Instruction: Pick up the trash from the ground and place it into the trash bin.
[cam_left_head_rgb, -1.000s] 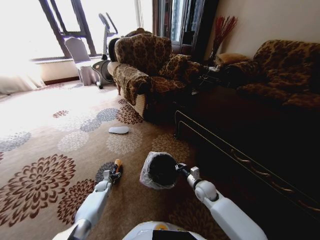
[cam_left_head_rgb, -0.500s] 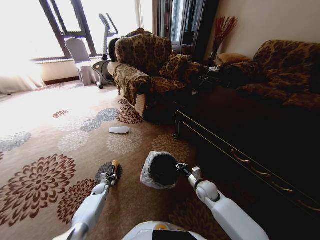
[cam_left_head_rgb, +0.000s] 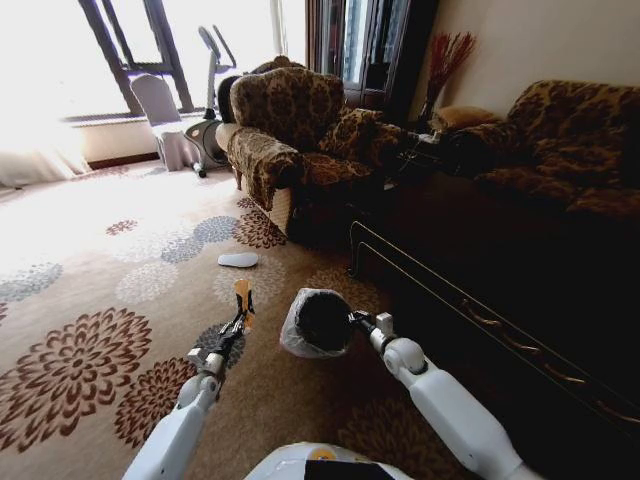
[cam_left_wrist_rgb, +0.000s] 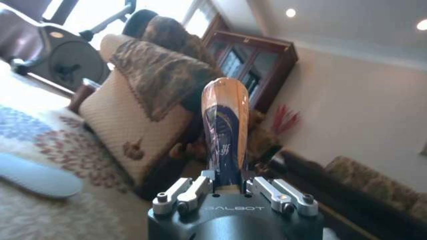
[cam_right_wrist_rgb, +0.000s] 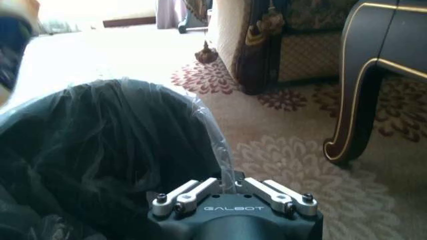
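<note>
Orange-yellow bottle upright in raised left gripper; right gripper clamped on trash bin rim.

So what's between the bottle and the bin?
Nothing, in the head view: just bare patterned carpet behind the gap between the bottle and the bin.

Head downward; wrist views close, forward.

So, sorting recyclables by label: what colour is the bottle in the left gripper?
Orange-yellow with a dark blue label; the bottle shows best in the left wrist view.
</note>
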